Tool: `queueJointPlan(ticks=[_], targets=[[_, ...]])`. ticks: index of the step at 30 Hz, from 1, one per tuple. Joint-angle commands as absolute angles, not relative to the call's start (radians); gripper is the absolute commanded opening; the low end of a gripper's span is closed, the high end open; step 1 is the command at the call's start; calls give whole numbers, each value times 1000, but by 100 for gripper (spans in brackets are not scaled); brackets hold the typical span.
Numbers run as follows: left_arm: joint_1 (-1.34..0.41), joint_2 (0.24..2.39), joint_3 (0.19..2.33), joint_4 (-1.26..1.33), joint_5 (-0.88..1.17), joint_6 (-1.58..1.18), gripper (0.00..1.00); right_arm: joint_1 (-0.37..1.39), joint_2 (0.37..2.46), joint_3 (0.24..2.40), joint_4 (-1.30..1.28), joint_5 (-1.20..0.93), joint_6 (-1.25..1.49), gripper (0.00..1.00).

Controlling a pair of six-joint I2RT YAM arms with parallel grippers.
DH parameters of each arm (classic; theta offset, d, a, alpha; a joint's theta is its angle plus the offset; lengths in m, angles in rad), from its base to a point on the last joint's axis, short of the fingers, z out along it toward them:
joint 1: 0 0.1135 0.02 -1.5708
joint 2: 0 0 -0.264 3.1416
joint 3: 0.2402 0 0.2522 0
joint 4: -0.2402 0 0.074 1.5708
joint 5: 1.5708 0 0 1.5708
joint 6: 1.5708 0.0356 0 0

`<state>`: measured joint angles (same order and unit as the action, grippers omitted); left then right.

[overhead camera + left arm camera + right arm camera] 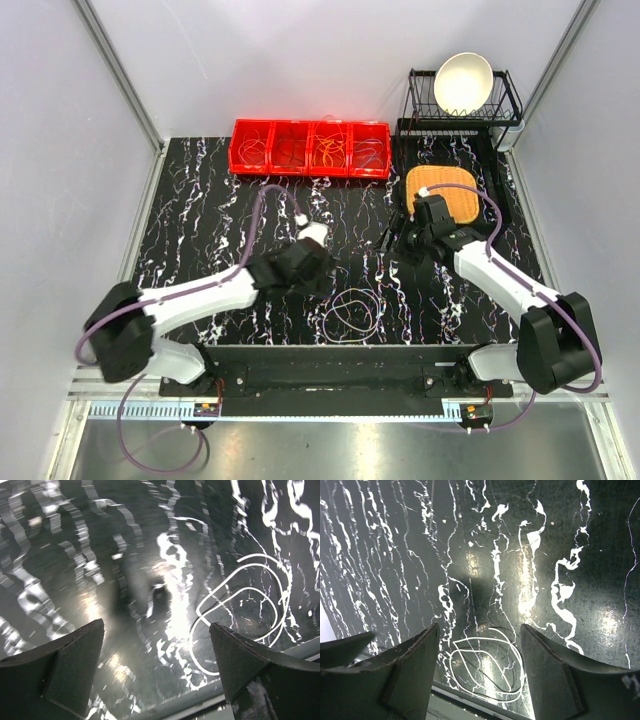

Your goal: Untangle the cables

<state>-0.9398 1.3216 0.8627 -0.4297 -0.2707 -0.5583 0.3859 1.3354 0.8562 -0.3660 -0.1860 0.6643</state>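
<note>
Largest of all, a flat desk (200,250), black and glossy like polished stone, crossed by wavy white veins. Next in size, the left arm (200,295) and the right arm (495,275), smooth white and black shells, bolted at the near edge and reaching inward over the desk. At the far edge, a row of four red bins (310,148), hard plastic, box-shaped, touching side by side, with thin curly loops inside. To the right of these, a black wire rack (500,105), open grid, carrying a round cream bowl (463,80) tilted on its rim. Just before the rack, an orange mat (450,195), rounded square, woven texture, partly under the right wrist. Left fingers (65,665): dark, matte, wedge-shaped, spread wide, holding nothing. Right fingers (415,675): same shape, also spread wide and empty. Smallest, the cables (350,315) (240,615) (485,667): hair-thin whitish wire in loose overlapping oval loops, lying flat on the desk near its front edge, between both arms, apart from either pair of fingers.
</note>
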Motion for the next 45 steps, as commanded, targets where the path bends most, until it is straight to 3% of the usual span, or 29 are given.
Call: queueJointPlan(ticks=[1, 11, 22, 29, 32, 33, 35, 36, 45], targets=[[-983, 1443, 956, -276, -255, -453, 87, 396, 1286, 864, -362, -187, 661, 71], [-1005, 1663, 1038, -215, -175, -410, 75, 396, 1261, 827, -374, -190, 652, 71], [-1034, 1693, 1025, -222, -169, -437, 63, 396, 1287, 834, -376, -187, 643, 71], [-1034, 1738, 1022, -222, -178, -440, 48, 396, 1308, 841, -376, -193, 643, 72], [-1035, 1746, 1032, -225, -181, -433, 35, 397, 1304, 839, -376, -193, 643, 71], [-1035, 1746, 1035, -229, -187, -431, 28, 396, 1302, 838, -376, -193, 643, 72], [-1035, 1741, 1052, -241, -196, -433, 3, 396, 1301, 835, -376, -190, 643, 72], [-1035, 1737, 1061, -255, -216, -437, 0, 396, 1301, 834, -377, -190, 644, 72], [-1035, 1449, 1247, -512, -333, -416, 0, 396, 1261, 834, -373, -228, 649, 72]])
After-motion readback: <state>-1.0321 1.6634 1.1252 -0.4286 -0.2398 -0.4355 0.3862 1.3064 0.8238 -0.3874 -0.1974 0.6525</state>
